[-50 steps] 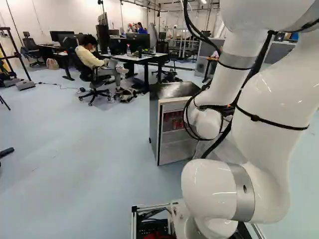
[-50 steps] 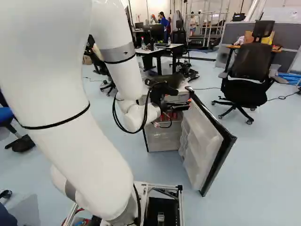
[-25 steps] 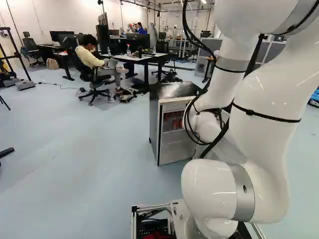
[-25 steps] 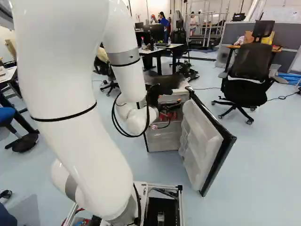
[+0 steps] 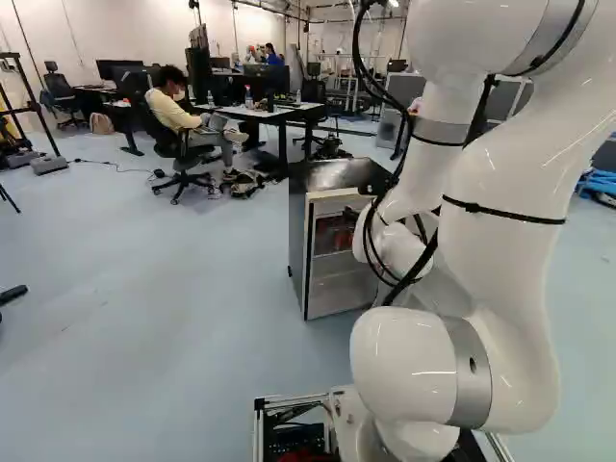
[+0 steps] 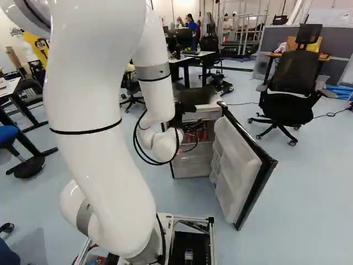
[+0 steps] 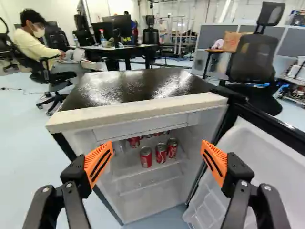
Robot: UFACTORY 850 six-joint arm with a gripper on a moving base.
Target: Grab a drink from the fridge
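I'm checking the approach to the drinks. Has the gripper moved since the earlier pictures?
Yes. Judged against the open fridge door in the right base view, the gripper has shifted left, away from that door.

An office-like lab, with desks (image 5: 274,113), monitors (image 7: 116,25), swivel chairs (image 6: 291,83) and a metal frame (image 6: 242,30).
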